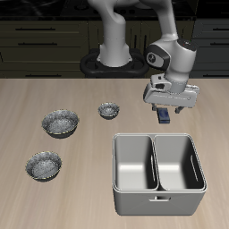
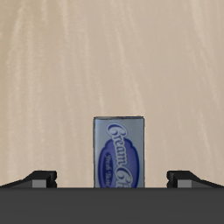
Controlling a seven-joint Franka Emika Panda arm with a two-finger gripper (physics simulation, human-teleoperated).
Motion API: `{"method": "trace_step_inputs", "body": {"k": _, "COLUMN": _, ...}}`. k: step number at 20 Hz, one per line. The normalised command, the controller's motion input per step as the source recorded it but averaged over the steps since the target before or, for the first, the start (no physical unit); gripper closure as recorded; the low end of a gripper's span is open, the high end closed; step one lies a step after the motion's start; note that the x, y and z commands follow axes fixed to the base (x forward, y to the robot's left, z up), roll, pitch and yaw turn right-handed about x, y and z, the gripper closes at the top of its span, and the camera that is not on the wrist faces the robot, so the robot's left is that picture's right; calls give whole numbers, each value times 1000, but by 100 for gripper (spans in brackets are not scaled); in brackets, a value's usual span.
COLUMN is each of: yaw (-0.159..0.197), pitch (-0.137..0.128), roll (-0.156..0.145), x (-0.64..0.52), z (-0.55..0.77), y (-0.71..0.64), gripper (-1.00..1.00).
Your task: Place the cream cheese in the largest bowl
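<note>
The cream cheese (image 1: 165, 115) is a small dark-blue box with a paler label, lying on the table just behind the metal tub. My gripper (image 1: 165, 108) hangs directly over it. In the wrist view the cream cheese (image 2: 118, 152) lies midway between the two fingertips (image 2: 38, 178), which stand wide apart and do not touch it, so the gripper (image 2: 112, 180) is open. The largest bowl (image 1: 60, 122), grey-and-white speckled inside with a dark outside, sits across the table, far from the gripper.
A near-equal speckled bowl (image 1: 43, 165) sits nearer the table's front edge. A clearly smaller speckled bowl (image 1: 108, 111) sits between the largest bowl and the gripper. A two-compartment metal tub (image 1: 157, 172) stands by the front edge, just in front of the gripper.
</note>
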Motion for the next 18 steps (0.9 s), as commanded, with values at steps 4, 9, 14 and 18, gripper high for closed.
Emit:
{"method": "trace_step_inputs", "body": {"k": 4, "yaw": -7, "pitch": 19, "roll": -14, "x": -20, "z": -101, "y": -47, "gripper": -100}}
{"method": "trace_step_inputs", "body": {"k": 9, "yaw": -4, "pitch": 41, "roll": -11, "x": -17, "z": -180, "y": -51, "gripper": -100}}
{"method": "trace_step_inputs", "body": {"k": 14, "yaw": 3, "pitch": 13, "roll": -14, "x": -7, "z": -138, "y": -146, "gripper": -100}}
{"method": "trace_step_inputs", "body": {"k": 18, "yaw": -22, "pitch": 46, "roll": -7, "x": -47, "z": -204, "y": -137, "gripper": -100}}
